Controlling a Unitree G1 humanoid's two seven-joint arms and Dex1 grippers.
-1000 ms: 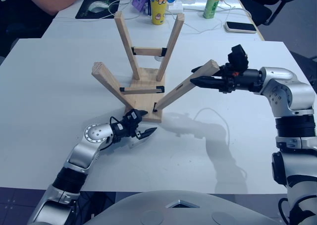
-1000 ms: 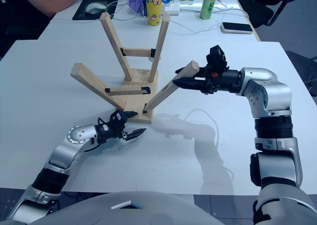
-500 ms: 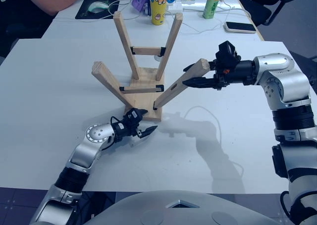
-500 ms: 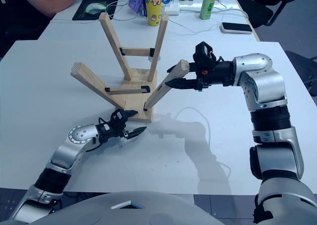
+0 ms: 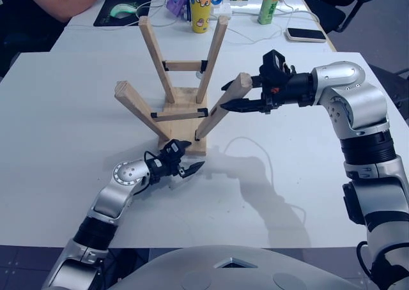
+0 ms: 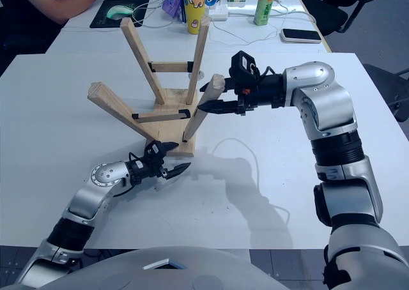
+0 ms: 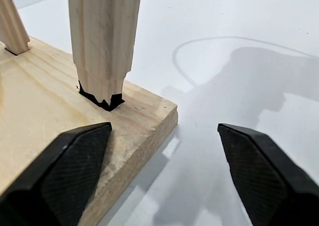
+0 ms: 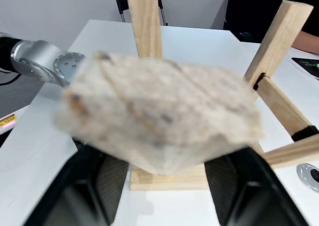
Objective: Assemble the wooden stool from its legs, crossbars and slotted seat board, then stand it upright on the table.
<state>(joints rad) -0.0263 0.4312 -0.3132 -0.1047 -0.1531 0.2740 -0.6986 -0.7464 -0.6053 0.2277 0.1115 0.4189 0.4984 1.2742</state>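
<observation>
Wooden stool (image 5: 182, 101) upturned on seat board (image 5: 185, 135), mid worktop (image 5: 307, 175). Right fingers (image 5: 239, 105) clamp top of near-right leg (image 5: 220, 111). Left fingers (image 7: 75, 161) spread apart at seat board's near corner.

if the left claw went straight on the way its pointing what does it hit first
Most likely the near corner of the seat board: the open left claw straddles it, one finger over the wood, one over the table. The slotted leg stands just beyond, though depth is unclear.
</observation>
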